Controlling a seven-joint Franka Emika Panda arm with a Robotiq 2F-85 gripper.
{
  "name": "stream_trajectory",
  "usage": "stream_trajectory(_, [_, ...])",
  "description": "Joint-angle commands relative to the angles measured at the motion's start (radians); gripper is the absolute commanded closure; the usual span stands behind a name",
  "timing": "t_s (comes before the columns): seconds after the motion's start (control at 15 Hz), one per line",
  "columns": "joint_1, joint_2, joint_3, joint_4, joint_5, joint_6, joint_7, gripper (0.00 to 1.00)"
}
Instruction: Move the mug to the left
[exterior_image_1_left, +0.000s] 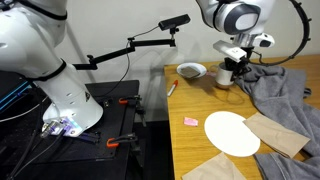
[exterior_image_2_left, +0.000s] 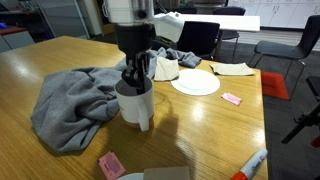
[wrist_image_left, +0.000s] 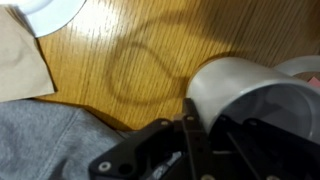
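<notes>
Jaws reach down from above onto the small white cylindrical ceramic mug (exterior_image_2_left: 136, 105) and pinch its wall at the rim. The wrist view shows one dark finger (wrist_image_left: 190, 135) pressed against the outside and its partner inside the cup. The mug is upright on the light wooden table (exterior_image_2_left: 60, 55), though I cannot tell whether its base rests fully on the wood.

Going left to right in an exterior view, a crumpled grey cloth (exterior_image_2_left: 70, 100) lies heaped at the left, its folds just beside the mug. Then comes the mug itself under the black wrist. Behind it sits a pale tan paper napkin. To the right of that lies a large flat round white plate (exterior_image_2_left: 196, 83), with a brown paper napkin (exterior_image_2_left: 232, 68) behind it and a small pink packet (exterior_image_2_left: 231, 98) near its right side. At the lower right edge lies a red-and-white marker (exterior_image_2_left: 250, 165).

In an exterior view from the opposite side, a shallow white bowl with dark contents (exterior_image_1_left: 192, 70) stands near the mug on its left, apart from it. The grey cloth spreads to the mug's right.

In the wrist view, the napkin and the plate's rim fill the upper left, the cloth the lower left, and the mug the right.
</notes>
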Motion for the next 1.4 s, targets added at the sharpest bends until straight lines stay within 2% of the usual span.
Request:
stream_trajectory(0.0, [0.001,0.0,0.008,0.017,-0.006,-0.005,0.017,0.97])
stream_trajectory(0.07, [0.002,0.002,0.008,0.017,-0.006,-0.006,0.018,0.97])
stream_trajectory(0.13, [0.004,0.004,0.006,0.017,-0.009,-0.006,0.019,0.65])
stream_trajectory(0.27, [0.007,0.001,0.004,0.013,-0.012,-0.001,0.022,0.59])
stream_trajectory(0.6, [0.007,-0.043,0.01,-0.02,-0.009,0.006,0.02,0.2])
stream_trajectory(0.8, [0.013,-0.091,0.006,-0.045,-0.013,-0.032,0.029,0.01])
stream_trajectory(1.33, [0.024,-0.29,-0.018,-0.181,-0.028,-0.052,0.111,0.0])
